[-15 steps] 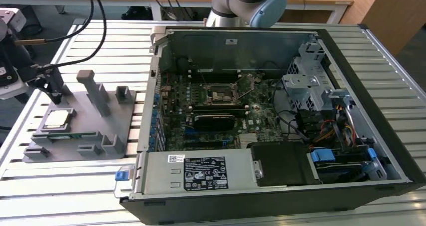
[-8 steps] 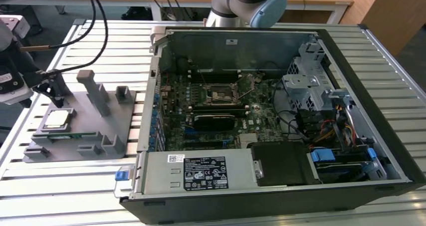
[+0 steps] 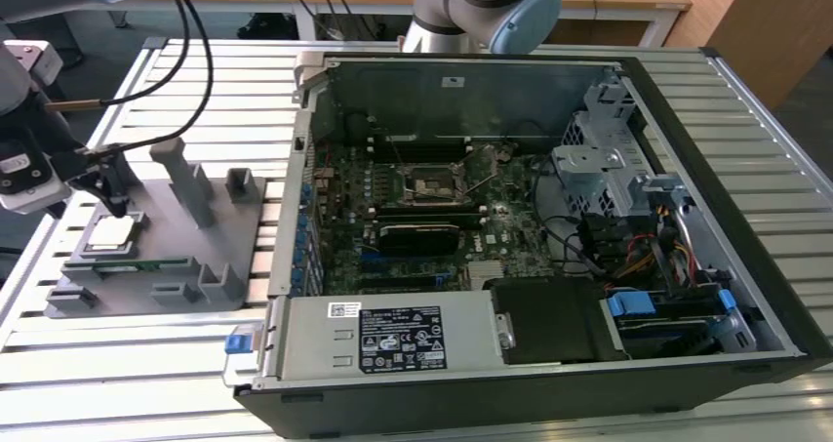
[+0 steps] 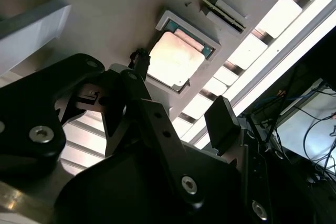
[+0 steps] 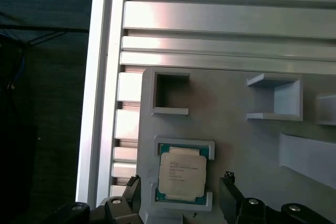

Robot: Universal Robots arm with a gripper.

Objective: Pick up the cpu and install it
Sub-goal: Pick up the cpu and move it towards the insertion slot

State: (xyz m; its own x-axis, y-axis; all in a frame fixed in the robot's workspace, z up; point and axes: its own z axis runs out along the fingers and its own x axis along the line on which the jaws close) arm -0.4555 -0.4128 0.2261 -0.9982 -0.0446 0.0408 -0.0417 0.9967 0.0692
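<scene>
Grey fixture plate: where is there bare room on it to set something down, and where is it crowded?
Bare plate lies between the cpu, the square pocket and the U-shaped bracket. The table slats beside it are bare. Crowded at the cpu nest, with the tool over it.

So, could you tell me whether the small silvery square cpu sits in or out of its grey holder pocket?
In: the cpu lies flat inside the grey holder pocket, open fingers flanking it without touching.

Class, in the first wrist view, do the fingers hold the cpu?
No, the cpu lies in its grey holder, fingers open and clear of it.
</scene>
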